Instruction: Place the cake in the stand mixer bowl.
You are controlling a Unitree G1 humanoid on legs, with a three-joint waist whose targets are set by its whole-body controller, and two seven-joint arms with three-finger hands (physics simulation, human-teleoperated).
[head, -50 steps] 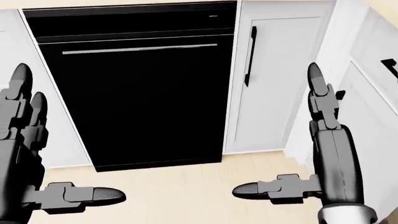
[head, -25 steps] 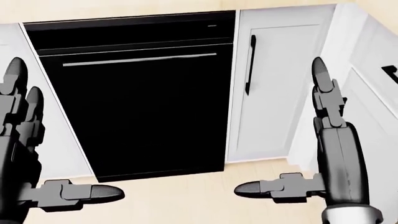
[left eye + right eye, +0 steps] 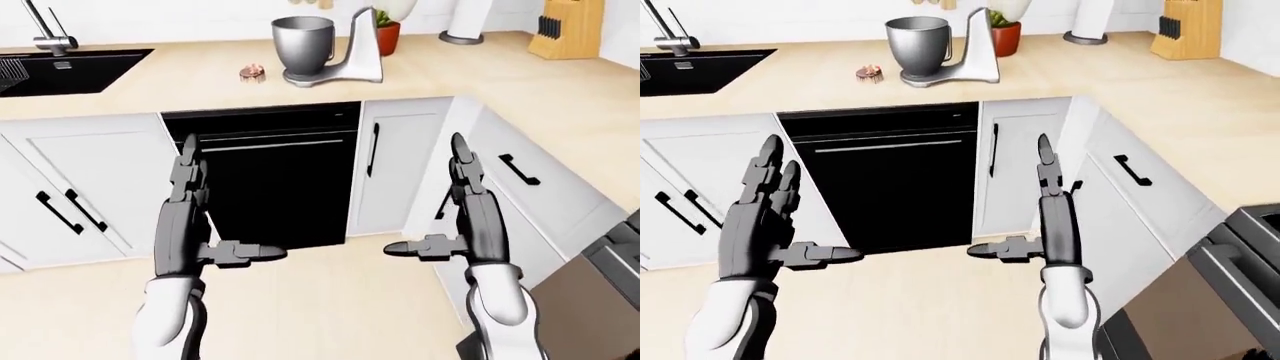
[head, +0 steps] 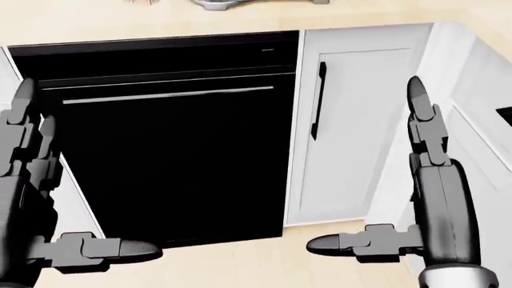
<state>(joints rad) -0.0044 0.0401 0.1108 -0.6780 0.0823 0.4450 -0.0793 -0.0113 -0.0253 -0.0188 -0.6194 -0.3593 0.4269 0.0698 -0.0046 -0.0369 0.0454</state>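
Observation:
The cake point(image 3: 253, 72) is a small pink-brown piece on the light wood counter point(image 3: 200, 86), just left of the stand mixer point(image 3: 358, 52). The mixer's steel bowl point(image 3: 303, 40) stands upright on its base. Both are far above my hands in the eye views. My left hand point(image 3: 230, 210) and right hand point(image 3: 425, 196) hang open in front of the black dishwasher point(image 3: 275, 180), fingers pointing up, thumbs turned inward, nothing held. In the head view the cake shows only as a sliver at the top edge.
A black sink point(image 3: 60, 71) with a faucet lies at the counter's left. A potted plant point(image 3: 388, 34) and a knife block point(image 3: 567, 30) stand at the top right. White cabinets point(image 3: 400, 161) flank the dishwasher, and a dark oven point(image 3: 590, 296) sits at the bottom right.
The head view has shifted: the dishwasher and cabinet door sit lower in the picture, and the counter edge with the mixer's base now shows at the top. Both hands stay open and spread.

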